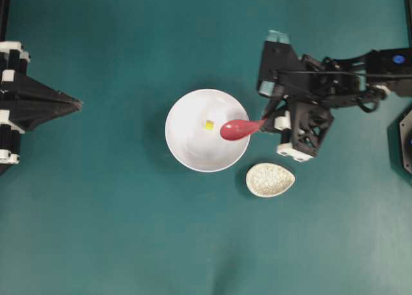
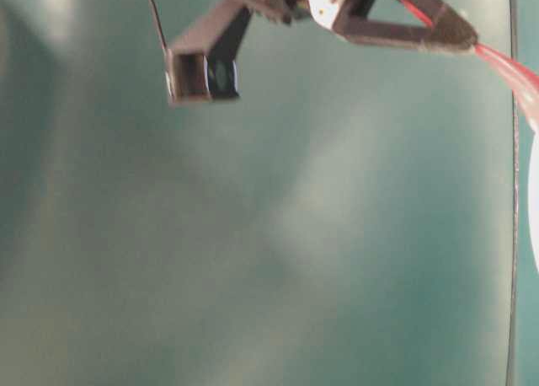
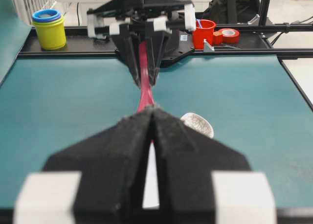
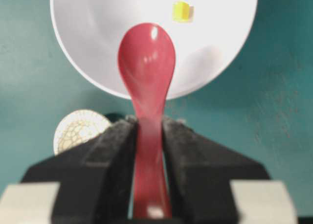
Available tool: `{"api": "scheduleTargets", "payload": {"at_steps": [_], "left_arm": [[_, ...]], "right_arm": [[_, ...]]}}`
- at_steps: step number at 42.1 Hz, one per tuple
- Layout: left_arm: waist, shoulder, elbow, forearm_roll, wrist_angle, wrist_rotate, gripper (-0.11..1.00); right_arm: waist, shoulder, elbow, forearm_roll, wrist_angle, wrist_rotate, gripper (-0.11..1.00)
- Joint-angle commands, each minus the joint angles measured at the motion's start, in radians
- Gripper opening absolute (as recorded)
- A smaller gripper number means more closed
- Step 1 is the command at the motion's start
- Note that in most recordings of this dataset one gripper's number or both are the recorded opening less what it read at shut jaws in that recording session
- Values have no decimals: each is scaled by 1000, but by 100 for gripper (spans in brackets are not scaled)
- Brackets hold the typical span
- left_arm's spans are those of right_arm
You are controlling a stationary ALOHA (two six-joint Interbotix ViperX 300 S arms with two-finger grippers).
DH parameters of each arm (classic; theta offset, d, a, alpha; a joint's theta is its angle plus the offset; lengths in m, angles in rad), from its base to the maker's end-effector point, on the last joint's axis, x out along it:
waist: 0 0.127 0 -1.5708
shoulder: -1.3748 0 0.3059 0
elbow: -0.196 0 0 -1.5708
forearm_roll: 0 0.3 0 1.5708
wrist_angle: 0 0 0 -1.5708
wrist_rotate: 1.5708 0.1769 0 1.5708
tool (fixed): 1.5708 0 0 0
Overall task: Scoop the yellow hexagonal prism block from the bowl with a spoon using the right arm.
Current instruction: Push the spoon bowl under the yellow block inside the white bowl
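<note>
The white bowl [image 1: 187, 156] sits mid-table with the tiny yellow hexagonal prism block [image 1: 208, 124] lying inside it, right of centre. My right gripper [image 1: 267, 122] is shut on the handle of the pink-red spoon [image 1: 238, 129]. The spoon's scoop hangs over the bowl's right side, just right of the block and apart from it. In the right wrist view the spoon [image 4: 146, 62] runs out from between the jaws of the right gripper [image 4: 147, 123] over the bowl [image 4: 88, 38], and the block [image 4: 182, 11] lies beyond its tip, to the right. My left gripper [image 1: 78, 104] rests shut at the left edge, holding nothing.
A speckled beige spoon rest [image 1: 270, 180] lies on the teal table just right of the bowl's near side, below the right gripper. Beyond the table's far end, the left wrist view shows stacked cups [image 3: 49, 28], a red cup [image 3: 204, 33] and tape rolls.
</note>
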Motion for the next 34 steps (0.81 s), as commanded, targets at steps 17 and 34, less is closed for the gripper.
{"api": "scheduleTargets", "payload": {"at_steps": [17, 34], "left_arm": [[0, 9, -17, 5, -6, 2, 0], [0, 8, -17, 6, -8, 3, 0]], "right_arm": [[-2, 89, -112, -86, 94, 121, 22], [-2, 141, -118, -89, 75, 130, 22]]}}
